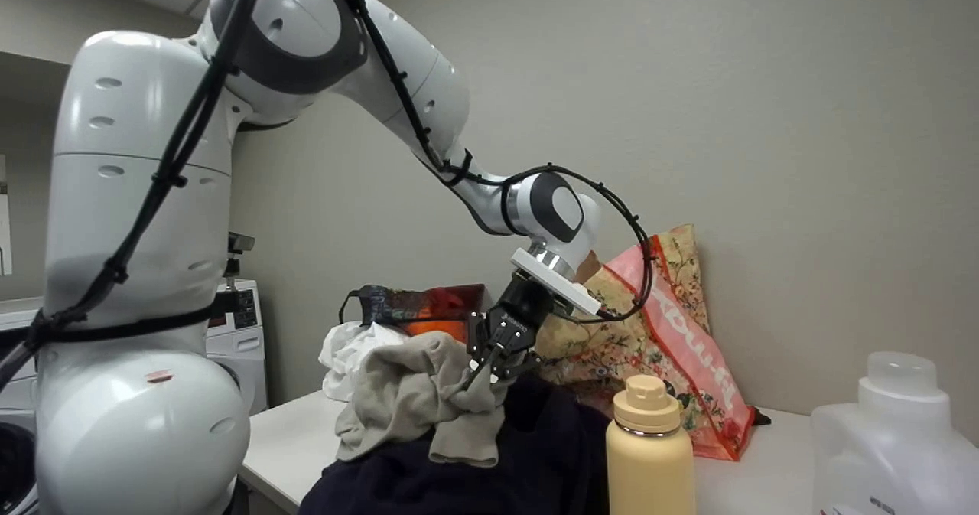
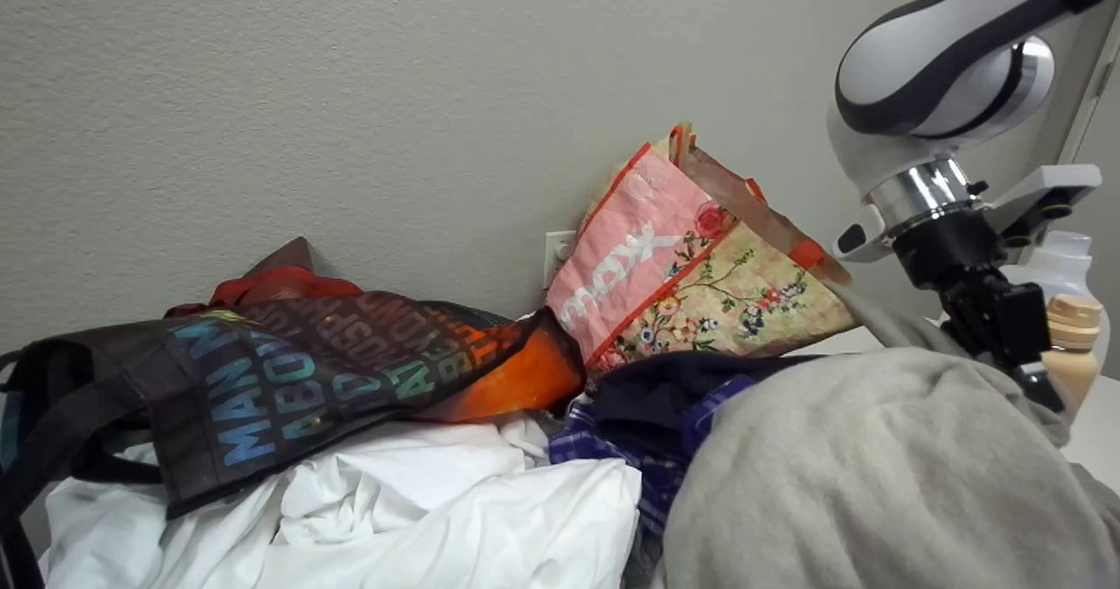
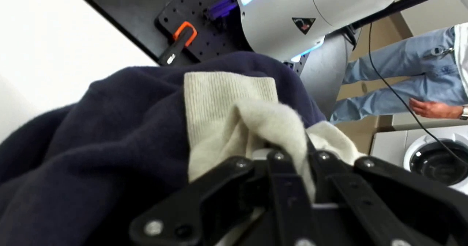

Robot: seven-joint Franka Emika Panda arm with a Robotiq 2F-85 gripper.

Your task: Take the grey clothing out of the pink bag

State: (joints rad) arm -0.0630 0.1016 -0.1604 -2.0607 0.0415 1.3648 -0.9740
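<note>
We are watching one gripper (image 1: 486, 370), its two jaws clenching one piece of grey clothing (image 1: 398, 392), which is draping across one navy garment (image 1: 520, 461) near one pink bag (image 2: 630, 261); one tan bottle (image 1: 651, 457) and one pale jug (image 1: 887, 450) are standing upright.

Upright on white tabletop (image 1: 294, 431): tan screw-cap bottle (image 1: 650, 465), near translucent plastic jug (image 1: 891, 442). In an exterior view: lettered black tote bag (image 2: 306, 388) lying over crumpled white cloth (image 2: 420, 519); purple plaid fabric (image 2: 608, 440) beside dark navy garment (image 1: 528, 454). In wrist view: front-loading laundry machine (image 3: 433, 152).
</note>
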